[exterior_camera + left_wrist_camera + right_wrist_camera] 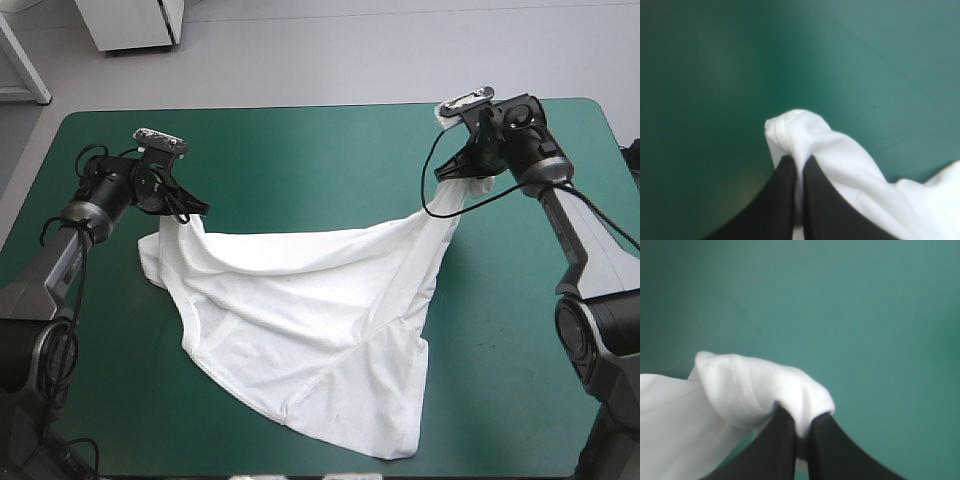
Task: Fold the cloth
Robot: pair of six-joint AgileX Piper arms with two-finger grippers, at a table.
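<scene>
We saw the T-shirt (300, 320) strung between both claws over the teal-green desk (300, 140). The left claw (190, 212) sat low, near the desk's left edge. It was all but closed, pinching one corner of the T-shirt. In its wrist view the black fingers (782, 200) nearly met in a point. A bunched white fold was squeezed between them and poked out just ahead of the tips.

The right claw (455, 172) stood toward the far right corner of the desk and looked higher than the left one. It too was nearly closed, clamped on another bunch of the fabric. Its wrist view showed a hemmed edge with a line of stitching, wrapped over the tips of the fingers (777, 450).

Between the two claws the upper edge of the T-shirt sagged in a shallow curve. From the right claw the fabric dropped steeply to the desk. The rest lay creased on the cover in a rough triangle, narrowing toward the near edge, with its lowest corner a little right of the middle. A small part of the T-shirt's edge showed just below the left claw.
</scene>
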